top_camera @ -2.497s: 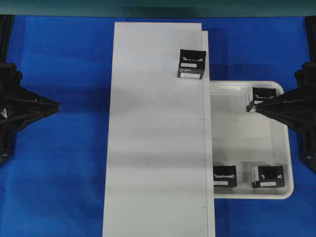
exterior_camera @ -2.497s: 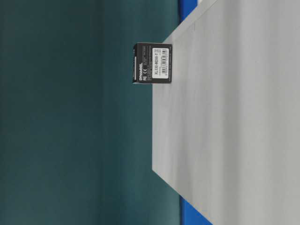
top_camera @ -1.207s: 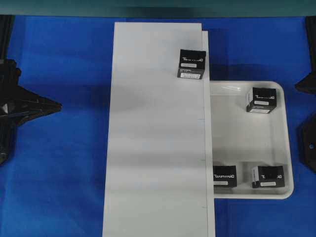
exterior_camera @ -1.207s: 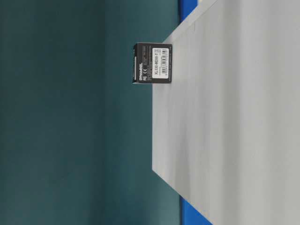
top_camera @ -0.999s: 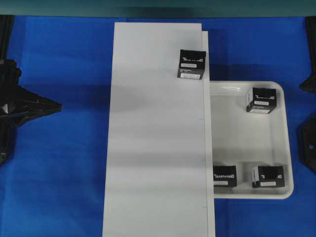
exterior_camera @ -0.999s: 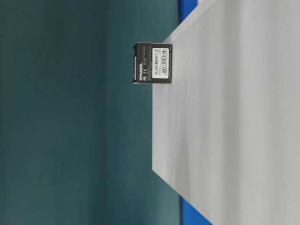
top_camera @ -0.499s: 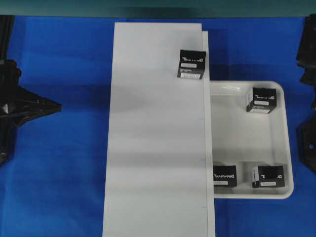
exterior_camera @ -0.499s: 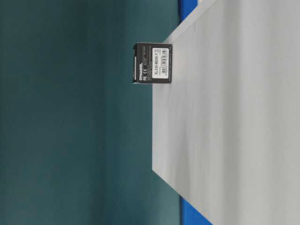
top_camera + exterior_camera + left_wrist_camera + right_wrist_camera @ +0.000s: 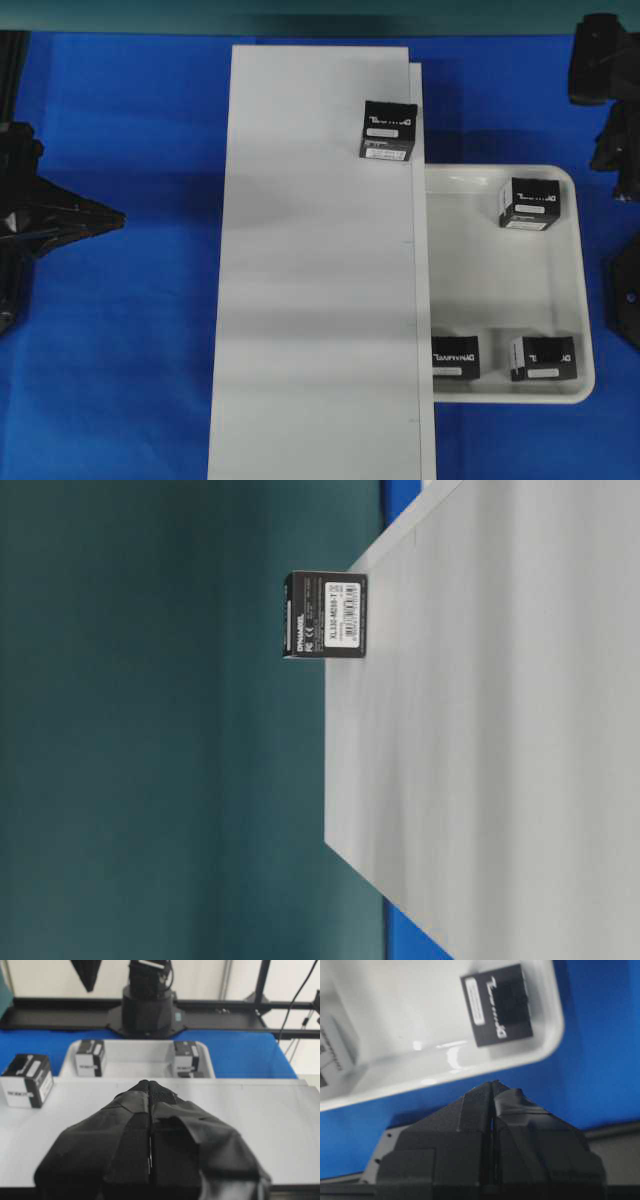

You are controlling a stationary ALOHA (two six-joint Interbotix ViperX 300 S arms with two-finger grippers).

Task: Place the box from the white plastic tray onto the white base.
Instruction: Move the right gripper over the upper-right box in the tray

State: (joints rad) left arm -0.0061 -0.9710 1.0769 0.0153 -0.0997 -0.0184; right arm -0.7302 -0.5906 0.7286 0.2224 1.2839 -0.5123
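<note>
While both sit closed, right claw [image 9: 492, 1085] hovers beyond white plastic tray [image 9: 540, 1045].

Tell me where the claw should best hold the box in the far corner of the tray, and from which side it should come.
Probably from straight above, closing on two opposite side faces of the box. It stands flat on the tray, lettering up, so the sides are upright and parallel. The tray's rim is close on two sides, so a low sideways approach looks blocked. The right claw is nearest, now shut.
</note>
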